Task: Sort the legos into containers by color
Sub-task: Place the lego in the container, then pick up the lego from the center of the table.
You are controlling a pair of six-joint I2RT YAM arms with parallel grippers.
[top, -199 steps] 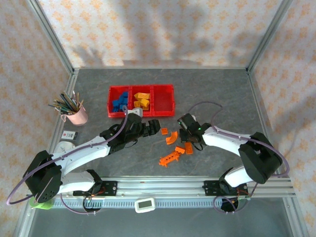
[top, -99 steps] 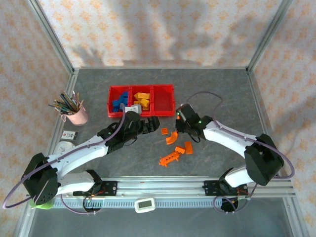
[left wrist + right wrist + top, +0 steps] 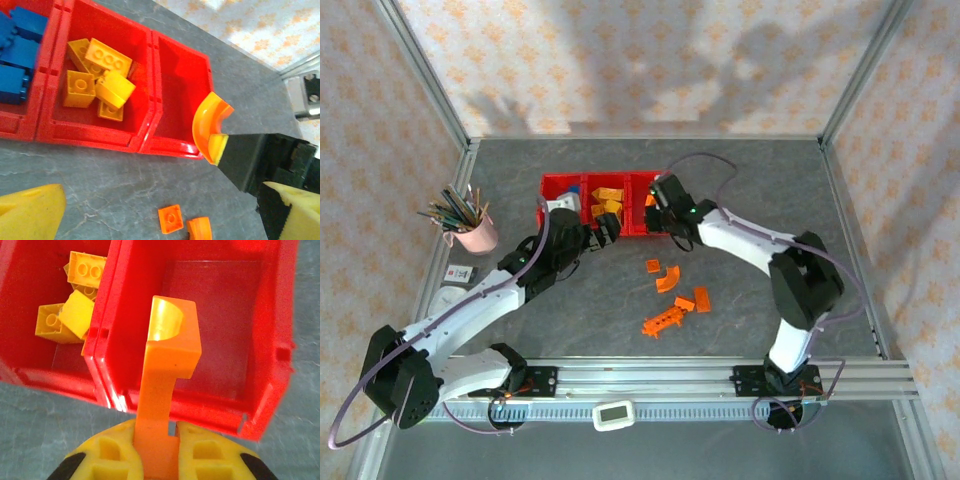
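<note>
The containers (image 3: 620, 176) are three joined red bins. Blue legos (image 3: 17, 55) fill the left bin and yellow ones (image 3: 100, 75) the middle bin; the right bin (image 3: 220, 320) holds nothing. My right gripper (image 3: 155, 440) is shut on an orange curved brick (image 3: 170, 345), hanging over that right bin's near wall. From above, the right gripper (image 3: 656, 203) sits at the tray's right end. My left gripper (image 3: 162, 200) stands open in front of the tray, nothing between its fingers; from above, the left gripper (image 3: 606, 233) is at the tray's near edge.
Loose orange legos lie right of centre: a square (image 3: 652, 266), a curved one (image 3: 668, 279), two blocks (image 3: 694, 300) and a long toothed piece (image 3: 662, 322). A pink cup of pencils (image 3: 472, 232) stands at the left. A white timer (image 3: 614, 413) rests on the front rail.
The right arm lifted away from the loose orange pieces and swung up-left to the tray with the curved brick. The left arm also moved toward the tray's near edge.
</note>
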